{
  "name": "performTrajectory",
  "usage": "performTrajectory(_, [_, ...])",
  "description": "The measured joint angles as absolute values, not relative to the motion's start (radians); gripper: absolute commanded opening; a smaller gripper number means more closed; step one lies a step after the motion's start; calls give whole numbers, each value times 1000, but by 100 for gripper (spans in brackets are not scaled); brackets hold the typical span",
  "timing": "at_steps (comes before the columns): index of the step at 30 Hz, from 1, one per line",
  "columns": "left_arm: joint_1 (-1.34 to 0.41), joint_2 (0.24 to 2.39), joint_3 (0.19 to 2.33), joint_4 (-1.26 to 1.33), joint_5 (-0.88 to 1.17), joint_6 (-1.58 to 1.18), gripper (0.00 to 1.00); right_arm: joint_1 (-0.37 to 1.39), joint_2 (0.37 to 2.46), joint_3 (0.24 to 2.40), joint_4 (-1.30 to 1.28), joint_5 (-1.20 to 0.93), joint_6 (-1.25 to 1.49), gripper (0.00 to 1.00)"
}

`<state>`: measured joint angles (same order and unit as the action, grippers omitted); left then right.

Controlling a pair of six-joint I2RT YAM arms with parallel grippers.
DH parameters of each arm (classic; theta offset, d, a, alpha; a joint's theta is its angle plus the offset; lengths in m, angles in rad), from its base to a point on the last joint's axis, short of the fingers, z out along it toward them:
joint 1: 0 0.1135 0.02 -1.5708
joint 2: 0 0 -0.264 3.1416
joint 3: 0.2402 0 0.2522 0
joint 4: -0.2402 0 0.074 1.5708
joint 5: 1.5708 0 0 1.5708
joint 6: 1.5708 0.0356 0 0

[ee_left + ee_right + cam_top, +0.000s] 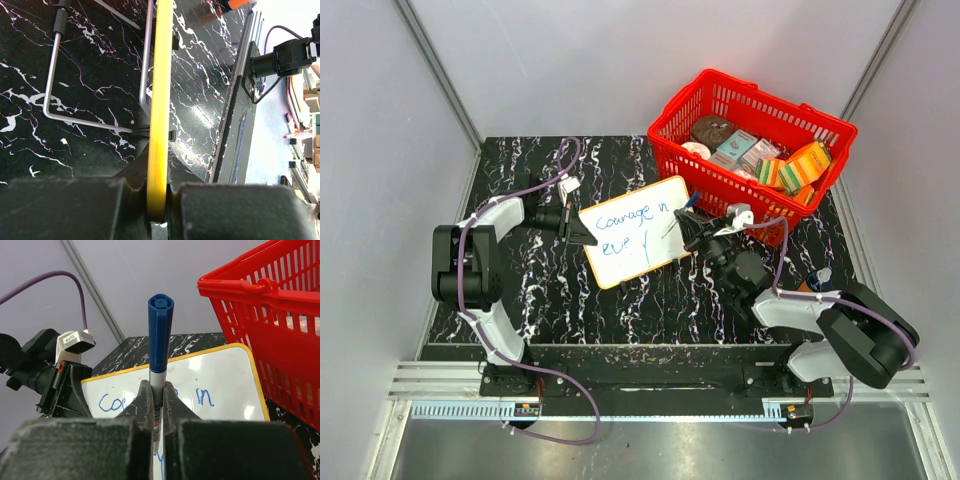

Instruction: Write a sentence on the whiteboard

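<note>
Beside the basket (720, 178), left jaws clamp whiteboard (635, 232), right jaws marker (161, 340).

The black table (570, 290), veined with white like marble, carries a red basket (715, 172) at about 1 o'clock. The whiteboard (635, 235) is near the centre; whether it touches the top cannot be told. A small orange-and-blue object (817, 280) lies at 4 o'clock, half hidden.
</note>
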<state>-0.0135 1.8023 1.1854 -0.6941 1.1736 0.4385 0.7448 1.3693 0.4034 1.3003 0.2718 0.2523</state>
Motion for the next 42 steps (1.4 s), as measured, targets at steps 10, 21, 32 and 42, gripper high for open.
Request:
performTrajectory(10, [-14,1802,1185,-695,1172,440,0,702,1307,398,1200,263,268,0])
performTrajectory(21, [-14,1802,1185,-698,1169,440,0,590,1267,396,1113,152,375,0])
performTrajectory(32, [-14,1802,1185,-701,1167,440,0,573,1266,396,1092,89,400,0])
performTrajectory(42, [-14,1802,1185,-702,1166,440,0,573,1325,430,1079,61,363,0])
